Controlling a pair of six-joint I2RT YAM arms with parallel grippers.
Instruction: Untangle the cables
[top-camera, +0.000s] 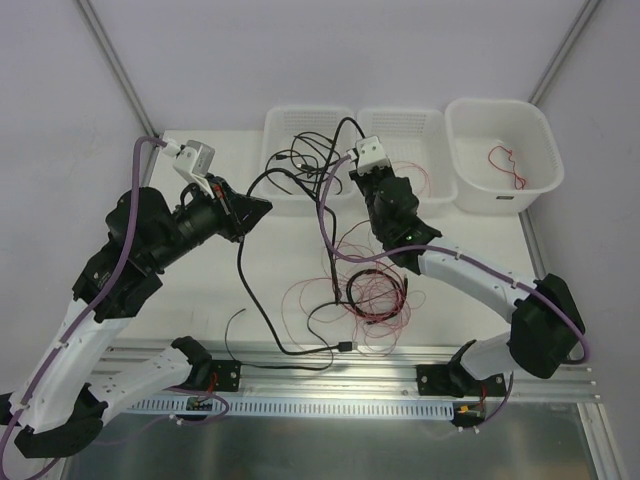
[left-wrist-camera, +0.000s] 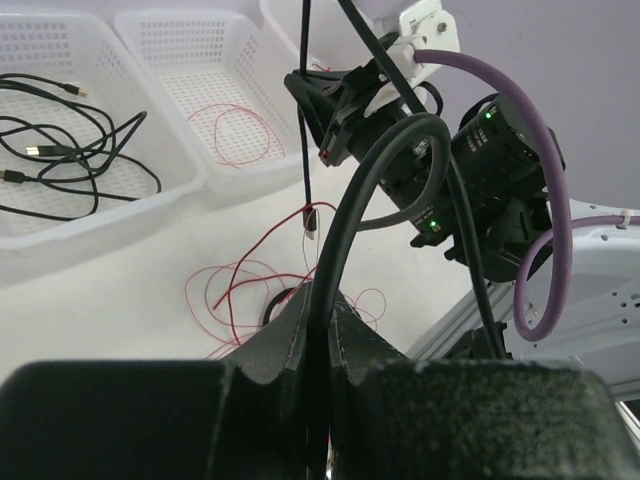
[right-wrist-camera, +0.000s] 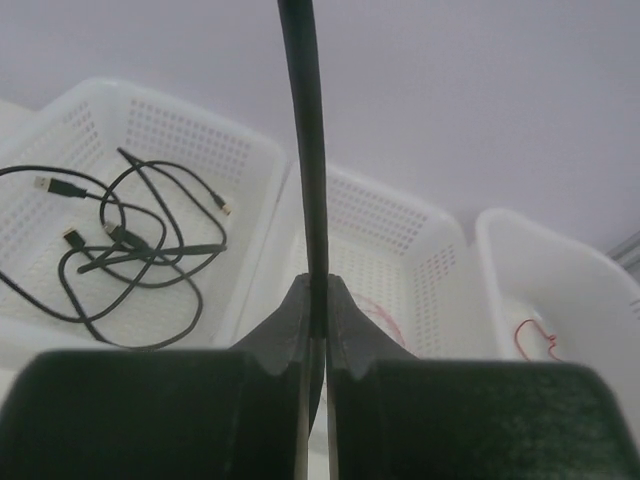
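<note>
A black cable (top-camera: 241, 272) hangs from my left gripper (top-camera: 262, 207), runs down the table and ends in a plug near the front rail. My left gripper is shut on it, as the left wrist view (left-wrist-camera: 322, 305) shows, with the cable (left-wrist-camera: 345, 210) curving up from the jaws. My right gripper (top-camera: 350, 170) is shut on a black cable (right-wrist-camera: 305, 130) that rises straight from its jaws (right-wrist-camera: 317, 300). A tangle of thin red wires (top-camera: 372, 292) with a black coil lies on the table below the right arm; it also shows in the left wrist view (left-wrist-camera: 240, 285).
Three white containers stand at the back. The left basket (top-camera: 280, 125) holds loose black cables (right-wrist-camera: 130, 240). The middle basket (top-camera: 430, 125) holds a red wire (left-wrist-camera: 235, 135). The right bin (top-camera: 545, 135) holds a red wire (top-camera: 508, 165). A short black cable (top-camera: 230, 335) lies near the front rail.
</note>
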